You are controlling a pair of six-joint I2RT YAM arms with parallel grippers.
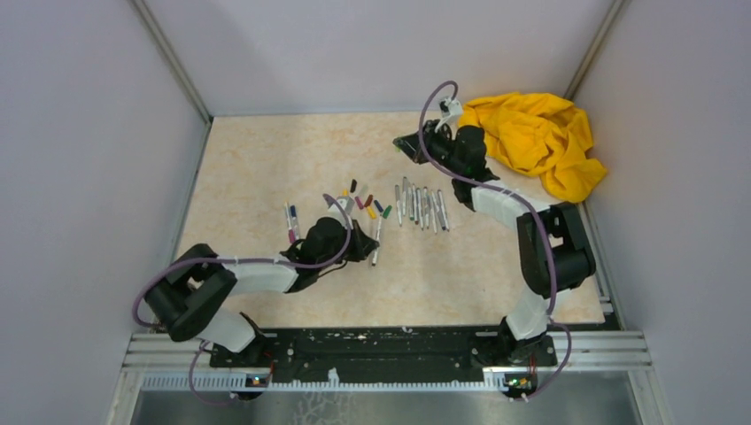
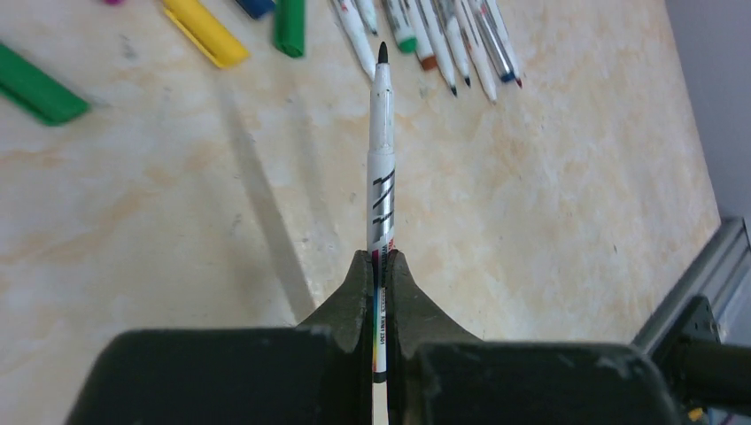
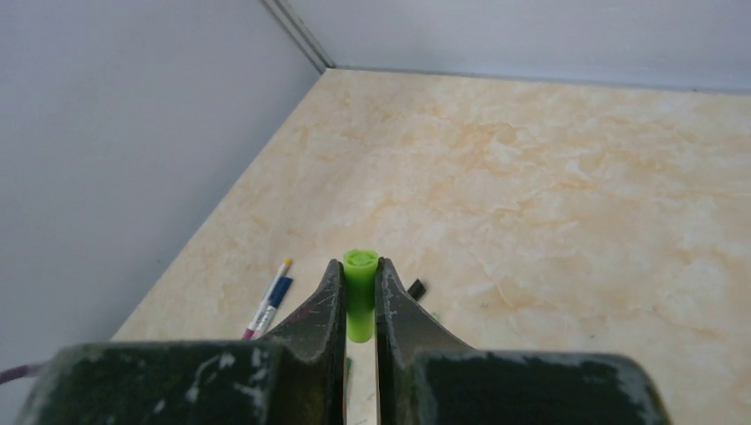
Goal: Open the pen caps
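Note:
My left gripper is shut on a grey-white pen barrel whose dark tip is bare and points toward the row of pens. In the top view this gripper sits low over the table's middle, with the pen across it. My right gripper is shut on a light green cap and holds it up at the back of the table. Loose caps lie in a cluster; yellow and green ones show in the left wrist view.
A row of uncapped pens lies right of the caps. Two capped pens lie to the left, also in the right wrist view. A black cap lies near them. A yellow cloth fills the back right corner.

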